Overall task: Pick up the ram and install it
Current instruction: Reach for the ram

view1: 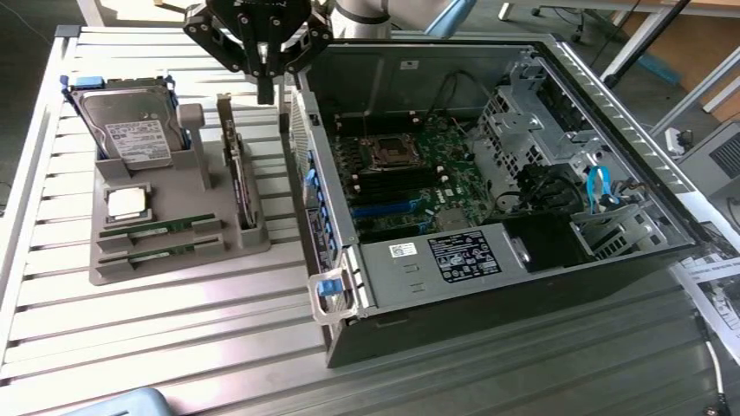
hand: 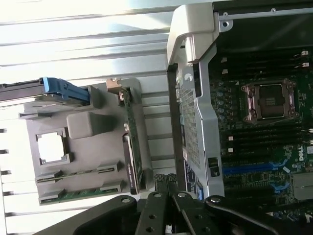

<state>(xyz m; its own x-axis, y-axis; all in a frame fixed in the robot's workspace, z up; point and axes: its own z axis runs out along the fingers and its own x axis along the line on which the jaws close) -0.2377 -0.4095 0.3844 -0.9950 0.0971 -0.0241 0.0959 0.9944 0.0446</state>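
Where the open computer case (view1: 463, 321) lies on the slatted table (view1: 173, 338), its motherboard (hand: 254, 147) reads DELL. Bare table flanks the gray holder (view1: 151, 270) beside it. The gripper (view1: 266, 87) hangs over the holder's far end, fingers together and empty. The ram (view1: 156, 230), thin green sticks, sits in slots at the holder's opposite end.
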